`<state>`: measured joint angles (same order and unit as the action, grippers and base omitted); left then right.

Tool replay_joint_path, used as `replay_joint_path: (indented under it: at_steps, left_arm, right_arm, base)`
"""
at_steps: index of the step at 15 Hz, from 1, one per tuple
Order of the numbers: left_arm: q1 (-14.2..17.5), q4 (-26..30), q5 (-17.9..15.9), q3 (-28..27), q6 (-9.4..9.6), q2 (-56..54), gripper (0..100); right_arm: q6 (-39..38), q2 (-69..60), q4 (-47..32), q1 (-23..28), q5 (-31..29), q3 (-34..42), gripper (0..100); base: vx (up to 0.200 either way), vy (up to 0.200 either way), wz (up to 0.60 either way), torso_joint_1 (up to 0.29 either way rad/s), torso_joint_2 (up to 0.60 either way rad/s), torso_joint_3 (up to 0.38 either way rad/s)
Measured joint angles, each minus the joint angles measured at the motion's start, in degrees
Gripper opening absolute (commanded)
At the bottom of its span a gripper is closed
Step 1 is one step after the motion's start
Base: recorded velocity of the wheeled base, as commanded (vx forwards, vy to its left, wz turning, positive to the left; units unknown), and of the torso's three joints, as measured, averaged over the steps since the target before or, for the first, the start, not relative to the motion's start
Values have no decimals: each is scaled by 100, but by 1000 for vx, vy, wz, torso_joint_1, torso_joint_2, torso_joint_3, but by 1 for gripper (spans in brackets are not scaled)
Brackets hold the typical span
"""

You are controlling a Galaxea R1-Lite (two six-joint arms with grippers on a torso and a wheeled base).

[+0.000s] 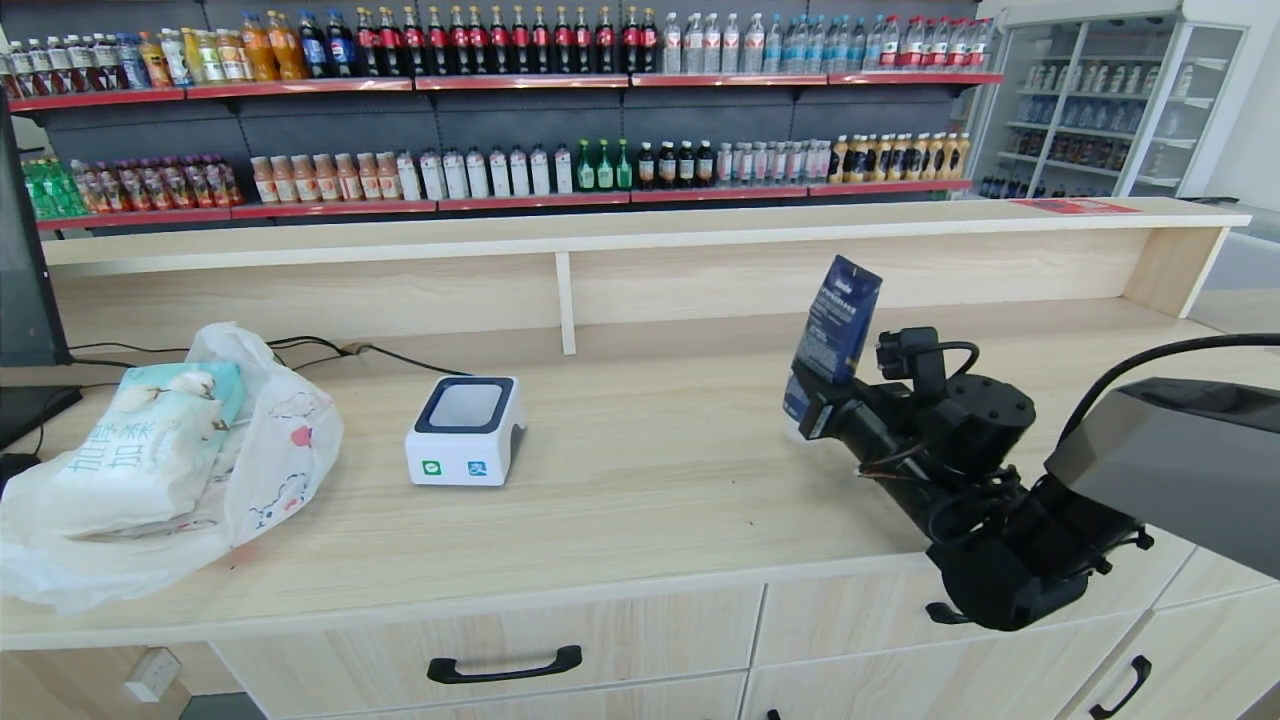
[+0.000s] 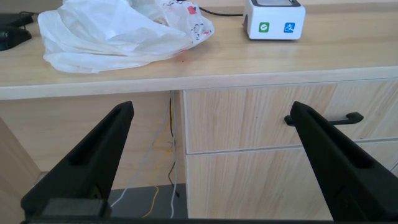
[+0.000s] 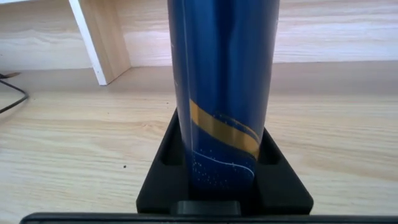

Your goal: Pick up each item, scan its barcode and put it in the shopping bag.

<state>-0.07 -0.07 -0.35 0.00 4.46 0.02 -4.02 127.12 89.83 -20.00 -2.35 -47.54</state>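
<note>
My right gripper (image 1: pixel 812 400) is shut on a dark blue packet (image 1: pixel 836 322), held upright above the right part of the wooden counter (image 1: pixel 650 470). In the right wrist view the blue packet (image 3: pixel 221 87) with its gold stripe stands between the black fingers (image 3: pixel 168 146). The white barcode scanner (image 1: pixel 466 429) sits mid-counter, left of the packet. A white shopping bag (image 1: pixel 270 440) lies at the left with a tissue pack (image 1: pixel 155 440) in it. My left gripper (image 2: pixel 211 162) hangs open below the counter edge, in front of the drawers, with the bag (image 2: pixel 118 31) and the scanner (image 2: pixel 273 18) above it.
A raised wooden ledge (image 1: pixel 600 235) runs along the back of the counter. Black cables (image 1: pixel 330 350) lie behind the bag. A dark monitor (image 1: pixel 20 260) stands at the far left. Drawers with black handles (image 1: pixel 505 666) are below. Drink shelves (image 1: pixel 500 120) fill the background.
</note>
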Motion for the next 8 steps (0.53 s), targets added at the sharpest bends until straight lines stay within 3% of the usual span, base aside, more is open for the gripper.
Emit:
replay_joint_path:
  at_steps: [8]
  left_arm:
    - [-4, 7, 0, 0, -33, 0, 100]
  right_arm:
    - [-2, -926, 9, -152, 4, 909, 0]
  base:
    - [0, 0, 0, 0, 0, 0]
